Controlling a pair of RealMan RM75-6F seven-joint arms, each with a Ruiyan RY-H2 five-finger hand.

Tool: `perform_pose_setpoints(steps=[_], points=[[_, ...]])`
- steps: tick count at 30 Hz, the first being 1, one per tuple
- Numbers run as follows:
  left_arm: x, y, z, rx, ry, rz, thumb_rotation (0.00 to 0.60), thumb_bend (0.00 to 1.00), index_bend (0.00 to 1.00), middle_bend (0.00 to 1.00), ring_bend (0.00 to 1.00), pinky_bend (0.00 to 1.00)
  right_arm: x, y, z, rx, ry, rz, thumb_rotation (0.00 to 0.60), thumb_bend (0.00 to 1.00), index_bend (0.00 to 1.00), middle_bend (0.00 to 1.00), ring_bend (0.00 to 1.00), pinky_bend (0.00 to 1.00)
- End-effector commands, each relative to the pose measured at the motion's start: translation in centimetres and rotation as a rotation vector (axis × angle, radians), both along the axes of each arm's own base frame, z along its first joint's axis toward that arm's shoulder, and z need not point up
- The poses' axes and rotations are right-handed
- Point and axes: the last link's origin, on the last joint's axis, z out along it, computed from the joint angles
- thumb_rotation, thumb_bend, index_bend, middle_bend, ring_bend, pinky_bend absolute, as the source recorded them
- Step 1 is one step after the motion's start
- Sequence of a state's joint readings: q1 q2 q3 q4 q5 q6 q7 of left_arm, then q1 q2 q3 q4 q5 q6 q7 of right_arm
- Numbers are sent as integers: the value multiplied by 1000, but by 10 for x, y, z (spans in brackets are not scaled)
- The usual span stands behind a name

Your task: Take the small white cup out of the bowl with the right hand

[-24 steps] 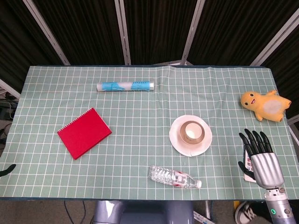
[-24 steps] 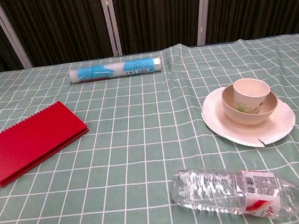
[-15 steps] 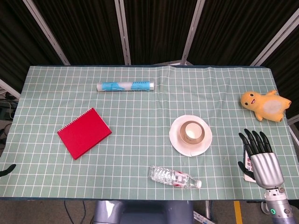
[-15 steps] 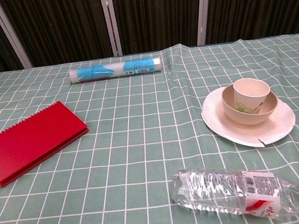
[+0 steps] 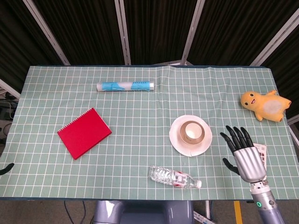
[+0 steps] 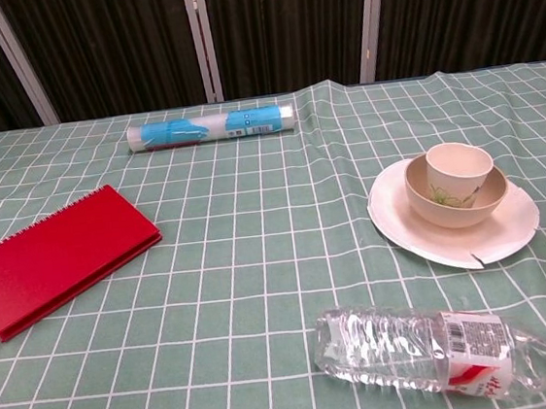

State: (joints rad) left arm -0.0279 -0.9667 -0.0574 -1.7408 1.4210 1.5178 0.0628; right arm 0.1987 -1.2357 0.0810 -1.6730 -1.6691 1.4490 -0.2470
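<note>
The small white cup [image 5: 191,130] [image 6: 459,166] stands upright inside a cream bowl [image 5: 197,138] [image 6: 457,205], and the bowl sits on a white plate [image 5: 178,140] [image 6: 499,232] right of the table's middle. My right hand [image 5: 243,154] hovers near the front right of the table, right of the plate and apart from it, palm down with fingers spread and nothing in it. At the far left edge of the head view only a dark tip of my left hand [image 5: 5,168] shows. Neither hand appears in the chest view.
A clear water bottle [image 5: 174,177] [image 6: 450,350] lies on its side in front of the plate. A red notebook [image 5: 84,132] [image 6: 60,255] lies at the left, a blue-and-white tube [image 5: 125,86] [image 6: 211,128] at the back, a yellow plush toy [image 5: 264,105] at the right edge. A small packet [image 5: 261,154] lies beside my right hand.
My right hand has moved left and slightly forward toward the plate, uncovering the small packet it was over. The cup, bowl and other objects have not moved.
</note>
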Motion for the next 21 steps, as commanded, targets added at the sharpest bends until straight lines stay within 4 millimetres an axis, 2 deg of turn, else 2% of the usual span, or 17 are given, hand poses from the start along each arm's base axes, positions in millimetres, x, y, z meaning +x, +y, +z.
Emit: perform_pose_setpoints(steps=[1, 3, 8, 12, 21], points=[[1, -1, 1, 3, -2, -5, 600, 0, 0, 0, 0, 0, 22, -25, -24, 15, 7, 27, 600, 178, 321, 38, 0, 0], [1, -1, 1, 1, -2, -4, 600, 0, 0, 0, 0, 0, 27, -35, -34, 15, 12, 26, 600, 196, 390, 91, 0, 0], [0, -1, 1, 2, -5, -3, 600, 0, 0, 0, 0, 0, 28, -51, -50, 35, 24, -14, 600, 216, 464, 147, 0, 0], [-1, 0, 2, 5, -9, 1, 600, 0, 0, 0, 0, 0, 25, -65, -63, 49, 29, -64, 600, 216, 473, 154, 0, 0], [-1, 0, 3, 6, -9, 2, 600, 0, 0, 0, 0, 0, 20, -77, -78, 83, 30, -115, 600, 225, 479, 154, 0, 0]])
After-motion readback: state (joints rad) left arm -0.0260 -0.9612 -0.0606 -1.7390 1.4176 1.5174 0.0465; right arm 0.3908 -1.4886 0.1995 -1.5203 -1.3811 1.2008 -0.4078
